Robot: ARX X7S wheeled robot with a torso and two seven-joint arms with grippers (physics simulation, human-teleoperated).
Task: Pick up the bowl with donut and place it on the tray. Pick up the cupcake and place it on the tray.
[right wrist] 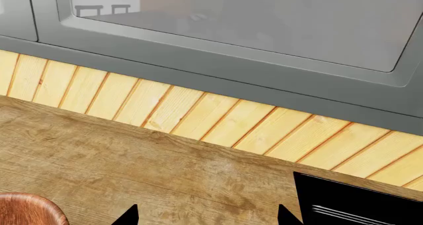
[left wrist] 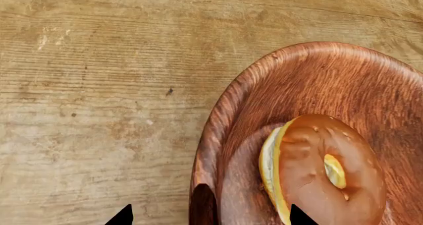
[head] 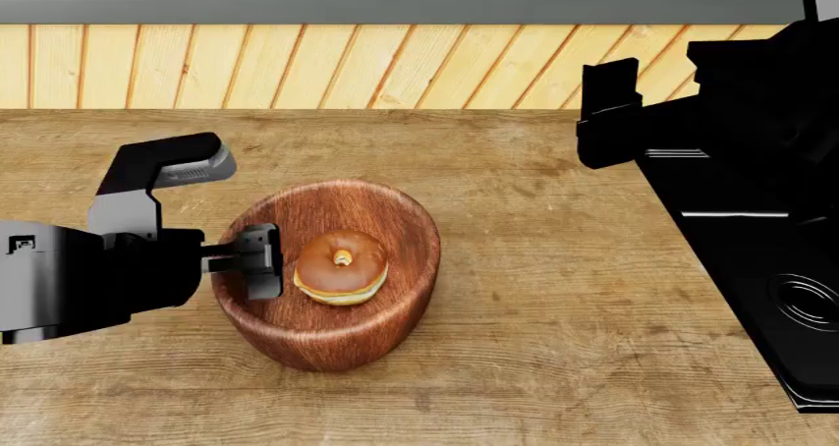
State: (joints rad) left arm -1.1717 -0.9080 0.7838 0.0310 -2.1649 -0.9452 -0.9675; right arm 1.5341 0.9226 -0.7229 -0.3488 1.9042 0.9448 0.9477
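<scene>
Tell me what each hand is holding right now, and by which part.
Neither holds anything. The left hand is open, straddling the bowl rim beside the donut. The right hand hangs empty above the table.

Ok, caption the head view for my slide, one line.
Left gripper straddling the rim of the wooden bowl holding the donut; right gripper raised over the table.

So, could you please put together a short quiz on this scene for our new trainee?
1. True or false: the golden-brown glazed ring donut lies inside the reddish-brown round wooden bowl.
2. The left gripper's fingers straddle: A) the bowl's rim B) a tray handle C) a cupcake.
3. Fill in: the right gripper holds ____.
Key: 1 true; 2 A; 3 nothing.
</scene>
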